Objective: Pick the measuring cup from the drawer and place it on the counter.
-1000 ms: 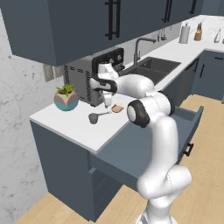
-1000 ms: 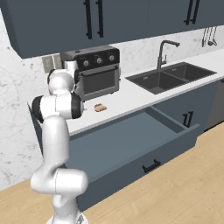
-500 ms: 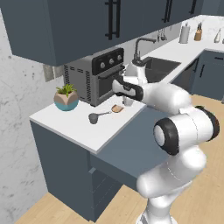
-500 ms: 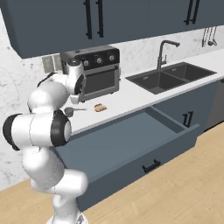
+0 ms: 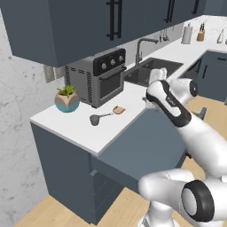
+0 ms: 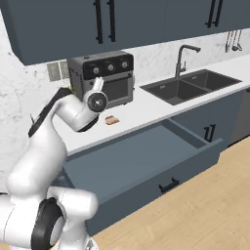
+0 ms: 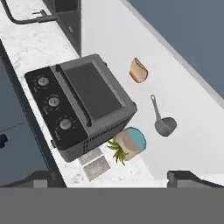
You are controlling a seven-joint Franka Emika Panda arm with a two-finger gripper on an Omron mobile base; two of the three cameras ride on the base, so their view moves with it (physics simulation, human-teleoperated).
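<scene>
Wide white counter [image 5: 84, 128] with bare room along its front edge. Below it, drawer [image 6: 146, 161] pulled far out. Toaster oven [image 5: 95, 77] at the back edge, potted plant [image 5: 67, 98] beside it near the end corner. Measuring cup [image 5: 96, 118] lying mid-counter, handle toward a bread piece [image 5: 118, 110]. From the hand view, gripper [image 7: 113, 177] well above, tips spread wide, holding nothing; cup [image 7: 163, 123] clear of it.

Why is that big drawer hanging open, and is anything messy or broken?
Nothing looks spilled or broken. The drawer stands pulled out and looks empty inside. The measuring cup lies on the counter beside a tan bread piece, with the plant pot upright.
</scene>
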